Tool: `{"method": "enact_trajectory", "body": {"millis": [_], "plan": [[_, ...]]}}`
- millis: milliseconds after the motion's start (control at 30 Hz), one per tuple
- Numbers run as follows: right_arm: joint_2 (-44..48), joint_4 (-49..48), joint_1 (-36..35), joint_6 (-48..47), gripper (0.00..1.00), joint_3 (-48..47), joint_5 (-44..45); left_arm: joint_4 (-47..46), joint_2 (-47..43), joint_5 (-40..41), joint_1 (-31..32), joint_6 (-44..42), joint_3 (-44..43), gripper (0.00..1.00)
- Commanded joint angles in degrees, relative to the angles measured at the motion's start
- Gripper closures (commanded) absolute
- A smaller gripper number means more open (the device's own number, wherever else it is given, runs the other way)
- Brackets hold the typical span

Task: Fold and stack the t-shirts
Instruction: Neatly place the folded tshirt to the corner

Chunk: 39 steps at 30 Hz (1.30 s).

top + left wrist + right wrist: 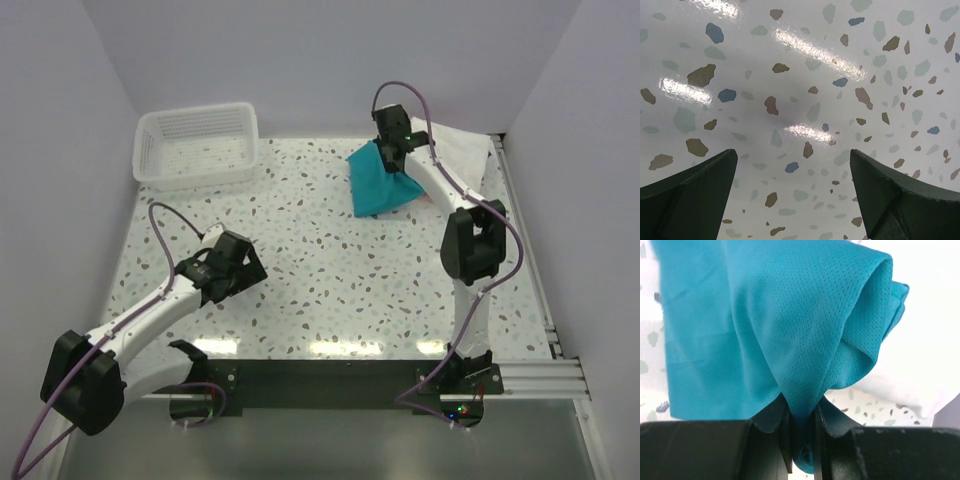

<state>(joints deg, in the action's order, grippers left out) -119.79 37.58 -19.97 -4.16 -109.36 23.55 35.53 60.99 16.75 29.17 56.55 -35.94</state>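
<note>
- The right gripper (802,440) is clamped tight on a fold of the teal t-shirt (790,340). The fine mesh cloth bunches out of the grip and spreads away ahead of it.
- A white t-shirt (930,340) lies just beyond the teal one, to that gripper's right.
- The left gripper (792,200) stands wide apart over the speckled table (790,75), holding nothing, well apart from both shirts.

The glossy, speckled terrazzo-pattern table (330,280) carries a white slatted basket (190,172) in its far left corner. Toward the far right, a bunched teal t-shirt (378,188) is held up by the right gripper. Just behind it in the corner lies a white cloth (468,148), probably another t-shirt.
</note>
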Motion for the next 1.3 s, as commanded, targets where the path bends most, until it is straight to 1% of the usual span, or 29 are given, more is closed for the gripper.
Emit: {"method": "enact_trajectory", "body": {"millis": [0, 133, 367, 600, 700, 933, 1100, 1267], "plan": [[-1.5, 3.0, 0.1, -3.8, 1.0, -7.8, 2.5, -0.5, 1.7, 1.7, -0.3, 1.2, -3.0, 0.0], [-3.2, 6.4, 1.0, -4.5, 1.0, -13.0, 2.4, -0.9, 3.0, 1.4, -0.3, 0.8, -3.5, 0.0], [-2.9, 8.3, 2.4, -5.4, 1.0, -19.8, -0.7, -1.3, 3.3, 1.3, -0.3, 0.8, -3.8, 0.0], [-2.6, 12.1, 4.8, -5.1, 1.0, -26.7, -5.6, -2.1, 3.3, 0.0, -0.4, 0.3, -3.8, 0.0], [-1.9, 12.7, 6.0, -4.3, 1.0, -27.0, -6.8, -2.1, 3.3, 0.0, -0.4, 0.3, -3.8, 0.0], [-0.4, 14.7, 9.4, -2.8, 1.0, -28.8, -13.5, -3.3, 3.6, -0.7, -0.4, -0.3, -4.2, 0.0], [1.0, 14.6, 12.4, -0.9, 1.0, -28.7, -20.4, -4.0, 4.9, -1.6, -0.4, -0.8, -4.6, 0.0], [1.7, 14.2, 14.0, -0.1, 1.0, -29.0, -22.5, -4.2, 5.8, -1.9, -0.4, -1.0, -4.7, 0.0]]}}
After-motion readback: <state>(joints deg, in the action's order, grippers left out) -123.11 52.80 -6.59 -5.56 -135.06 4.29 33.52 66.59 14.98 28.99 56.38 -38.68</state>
